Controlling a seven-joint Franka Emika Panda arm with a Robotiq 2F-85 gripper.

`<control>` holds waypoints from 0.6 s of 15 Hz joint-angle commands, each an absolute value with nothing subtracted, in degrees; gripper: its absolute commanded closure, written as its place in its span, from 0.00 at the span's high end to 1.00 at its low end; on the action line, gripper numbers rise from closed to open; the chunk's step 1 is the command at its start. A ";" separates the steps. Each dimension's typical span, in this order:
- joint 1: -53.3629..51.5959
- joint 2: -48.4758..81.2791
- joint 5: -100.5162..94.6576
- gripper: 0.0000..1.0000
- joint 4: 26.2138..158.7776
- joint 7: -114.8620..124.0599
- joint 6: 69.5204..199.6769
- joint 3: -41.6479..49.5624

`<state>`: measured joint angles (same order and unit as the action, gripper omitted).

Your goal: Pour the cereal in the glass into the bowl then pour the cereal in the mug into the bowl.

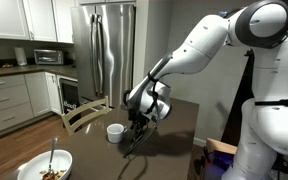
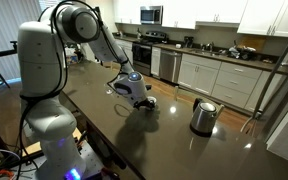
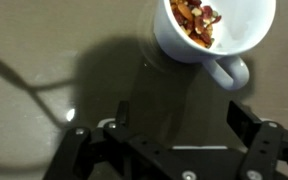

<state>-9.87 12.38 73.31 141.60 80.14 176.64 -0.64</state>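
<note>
The white mug (image 3: pixel 219 35) sits at the top of the wrist view, with its handle (image 3: pixel 236 72) turned toward me and reddish-brown cereal (image 3: pixel 196 20) heaped inside. My gripper (image 3: pixel 182 117) hovers just short of it, open, with nothing between its fingers. In an exterior view the gripper (image 1: pixel 138 122) hangs right beside the mug (image 1: pixel 115 132) on the dark table. The wide white bowl (image 1: pixel 29 166) stands at the near corner and holds cereal (image 1: pixel 52 174) and a metal spoon (image 1: pixel 52 156). The glass is out of view.
A steel kettle (image 2: pixel 204 115) stands farther along the dark table (image 2: pixel 174 140). A wooden chair (image 1: pixel 84 115) sits at the table's far side, with a steel fridge (image 1: pixel 109 50) behind it. Kitchen counters line the walls.
</note>
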 commanded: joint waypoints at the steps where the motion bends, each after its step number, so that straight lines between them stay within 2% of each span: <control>1: -10.28 12.35 71.44 1.00 142.90 81.31 179.83 0.74; 9: -6.80 10.53 69.77 1.00 141.00 74.40 174.79 1.10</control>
<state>-8.61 12.25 69.88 141.74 78.71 178.01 1.04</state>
